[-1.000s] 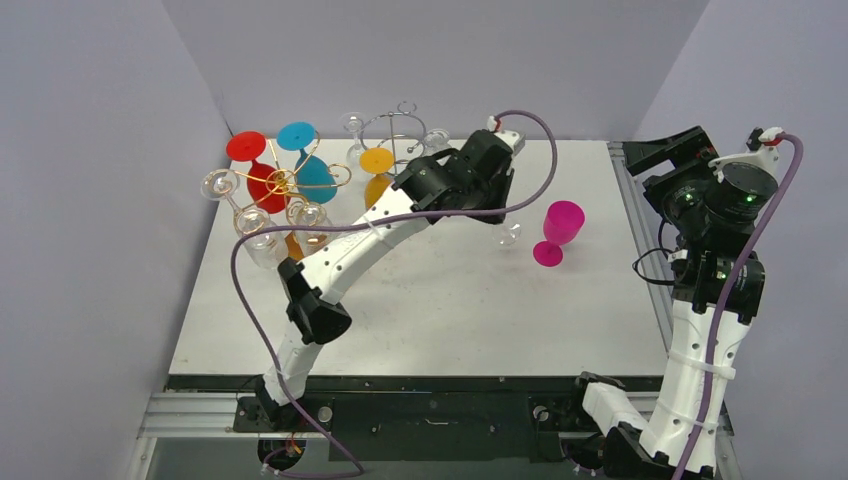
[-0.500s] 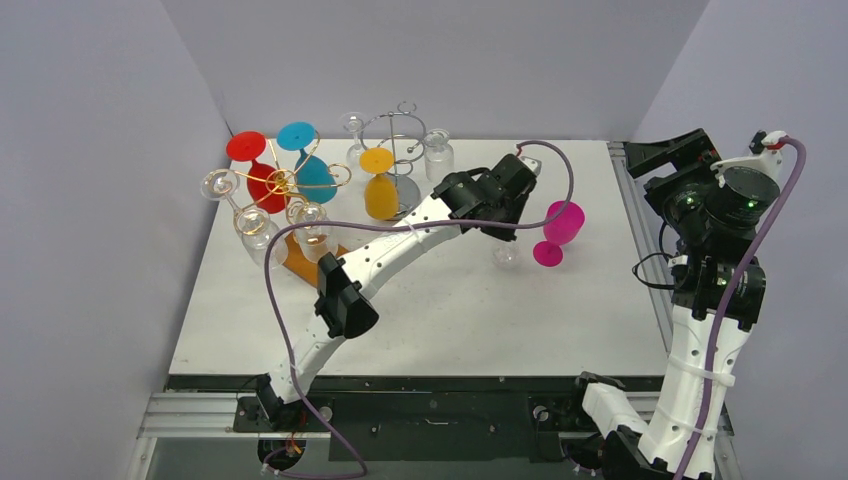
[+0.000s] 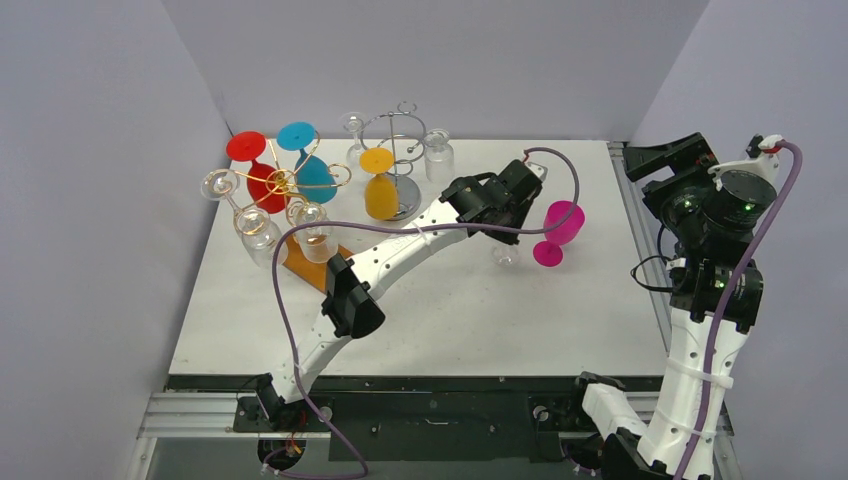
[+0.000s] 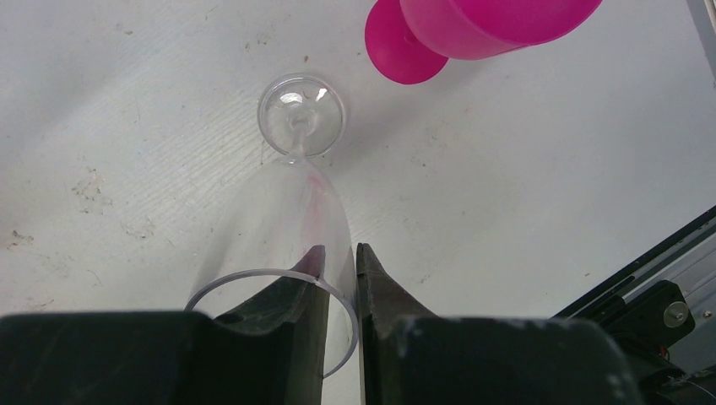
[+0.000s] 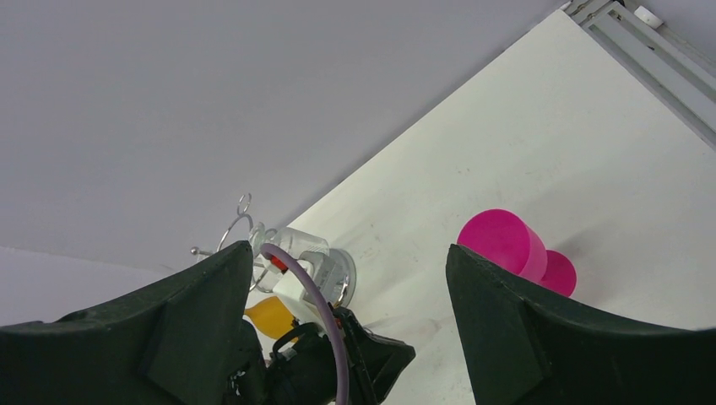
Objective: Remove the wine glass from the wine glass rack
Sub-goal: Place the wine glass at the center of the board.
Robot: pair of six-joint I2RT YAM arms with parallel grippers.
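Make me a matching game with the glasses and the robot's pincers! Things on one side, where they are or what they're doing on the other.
Things:
1. clear plastic wine glass
2. pink plastic goblet
3. orange wine glass
4. right pincer

States:
A. hanging upside down on the silver wire rack
B. open, holding nothing
C. standing upright on the white table
D. gripped at its rim by the left pincer

Pairs: 1-D, 2-C, 3-A, 4-B

Beside the pink glass, which the top edge of the left wrist view cuts off, the fingers of the left tool hide part of the rim of the clear wine glass, and in the top view that tool covers most of this glass.
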